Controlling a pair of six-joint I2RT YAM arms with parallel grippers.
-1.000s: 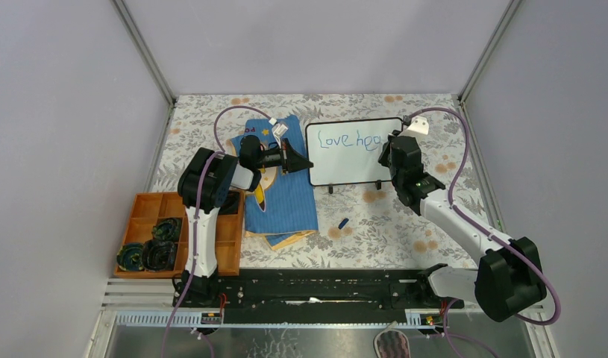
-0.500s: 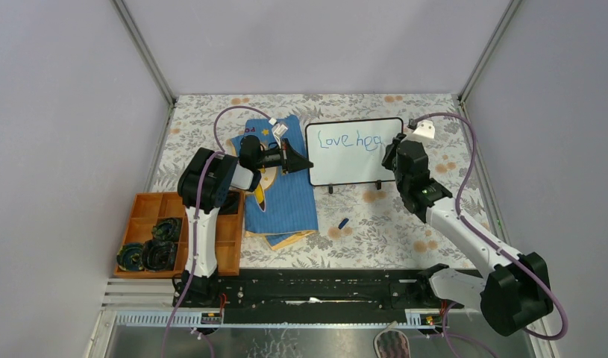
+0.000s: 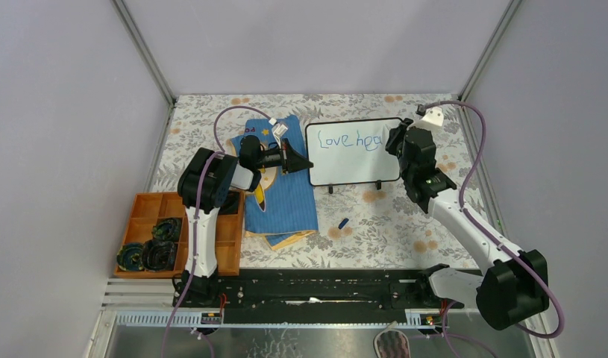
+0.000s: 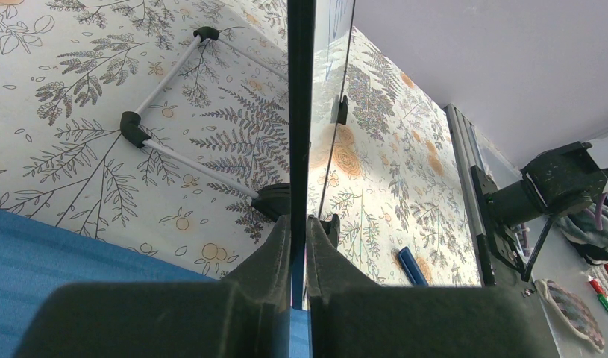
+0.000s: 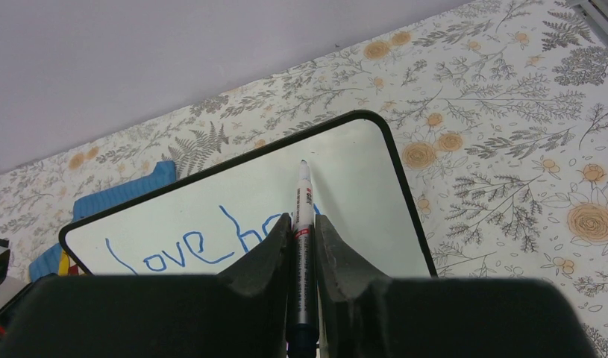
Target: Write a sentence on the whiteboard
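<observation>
One line on whiteboard (image 3: 353,165): blue sentence (image 5: 196,248) reads "Love hea". R hand (image 5: 304,222) clenched on marker (image 5: 304,195), tip over blank area; label illegible. L hand (image 4: 299,226) grips board edge.

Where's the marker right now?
Right wrist view: in the right gripper, the marker points at the upper right of the whiteboard, just past the blue writing.

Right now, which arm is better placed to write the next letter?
Right. The right tool grips the marker, tip pointing at the whiteboard beside the unfinished sentence; the left tool is clamped on the board's edge.
</observation>
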